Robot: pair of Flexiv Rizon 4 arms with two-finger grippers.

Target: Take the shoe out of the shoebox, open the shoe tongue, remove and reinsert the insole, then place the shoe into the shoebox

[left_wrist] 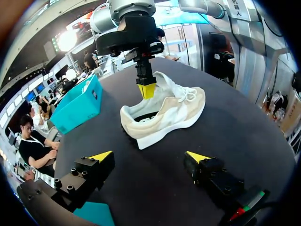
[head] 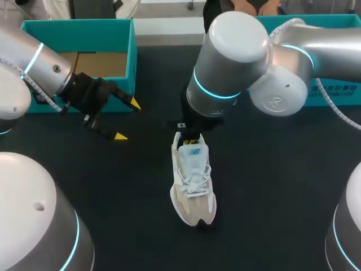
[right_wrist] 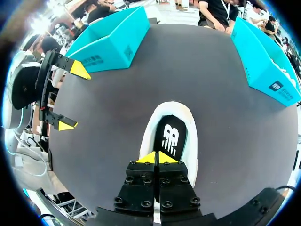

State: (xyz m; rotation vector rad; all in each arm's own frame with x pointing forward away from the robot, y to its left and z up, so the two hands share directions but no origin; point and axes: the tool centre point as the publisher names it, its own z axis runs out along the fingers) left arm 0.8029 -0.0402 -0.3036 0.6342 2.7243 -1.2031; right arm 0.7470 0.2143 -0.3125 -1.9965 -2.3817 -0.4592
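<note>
A black table (head: pixel 271 197) fills the scene. A white and beige shoe (head: pixel 193 186) stands upright near its middle, outside the teal shoebox (head: pixel 79 27), which sits open behind and to the shoe's left. A second teal box (head: pixel 338 90) lies behind and to the shoe's right. The right gripper (head: pixel 192 138) hangs over the shoe's opening, fingers pressed together just above the black insole (right_wrist: pixel 171 136); whether they pinch anything cannot be told. The left gripper (head: pixel 128 120) hovers left of the shoe, fingers spread wide, holding nothing.
</note>
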